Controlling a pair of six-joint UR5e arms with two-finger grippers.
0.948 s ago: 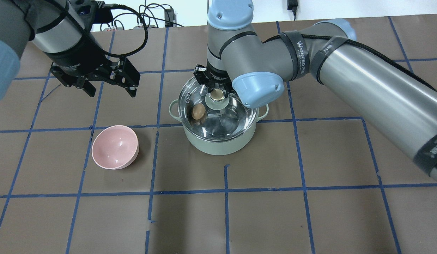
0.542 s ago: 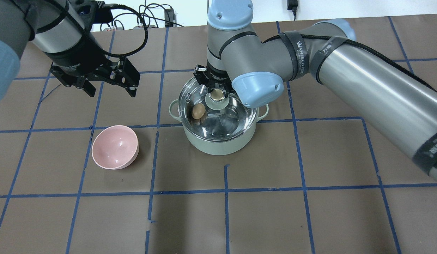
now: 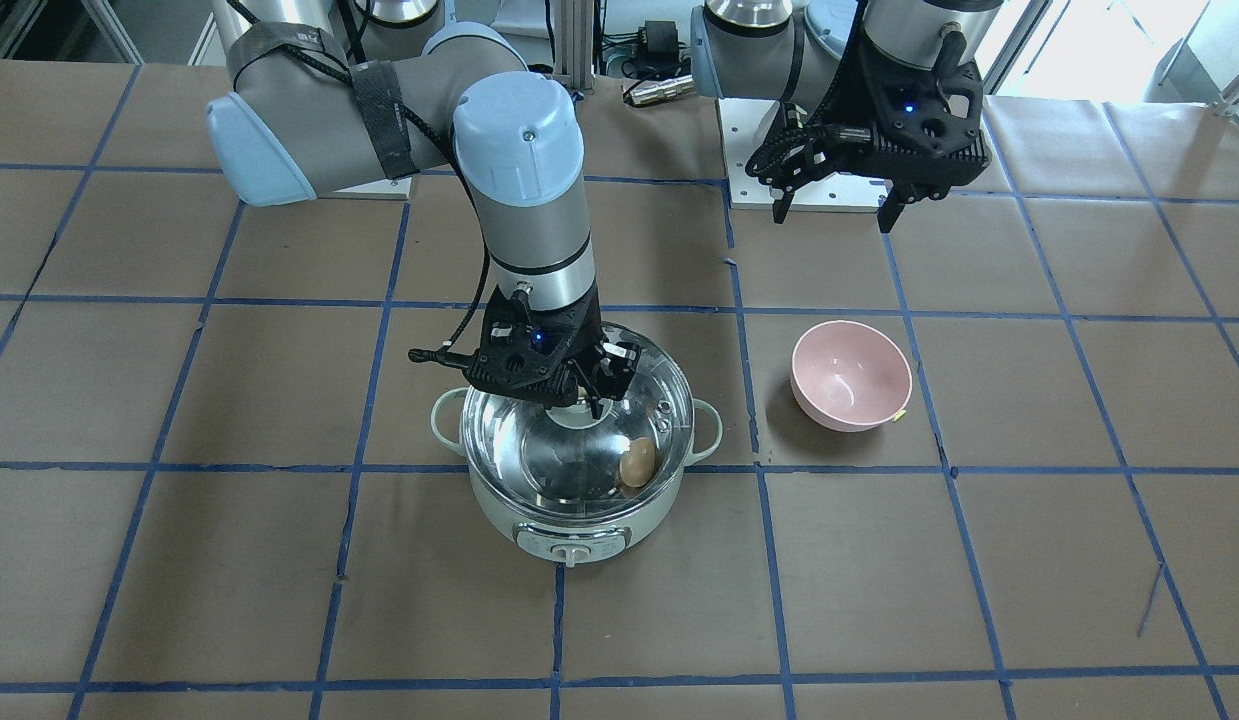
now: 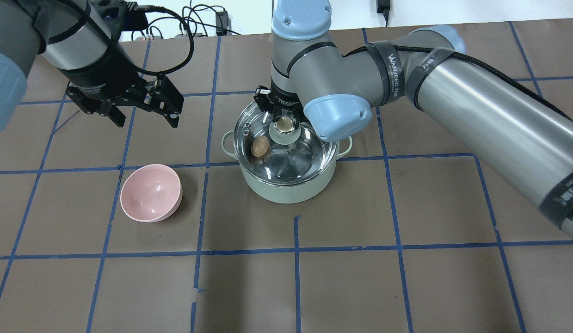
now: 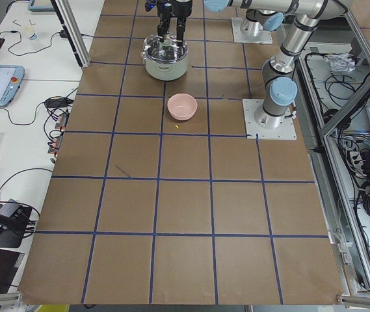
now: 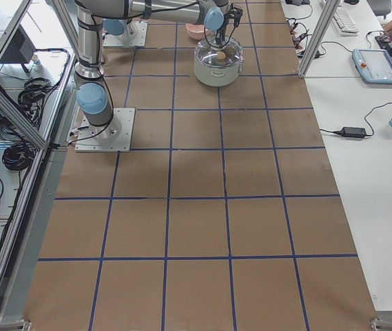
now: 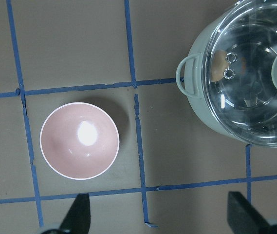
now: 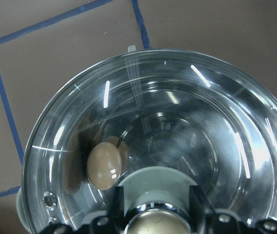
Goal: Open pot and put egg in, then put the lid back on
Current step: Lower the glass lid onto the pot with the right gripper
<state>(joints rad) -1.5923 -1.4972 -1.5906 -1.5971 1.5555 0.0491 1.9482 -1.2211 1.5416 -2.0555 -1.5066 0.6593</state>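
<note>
The mint-green pot stands mid-table with the clear glass lid seated on it. The tan egg lies inside at the pot's left, seen through the glass; it also shows in the front view and the right wrist view. My right gripper grips the lid's beige knob, with a finger on each side. My left gripper is open and empty, hovering back left above the table.
A pink bowl sits empty to the left of the pot and also shows in the left wrist view. Blue tape lines grid the brown table. Cables lie along the far edge.
The right arm has shifted very slightly. The lid, egg, pot, bowl and left gripper stay where they were.
</note>
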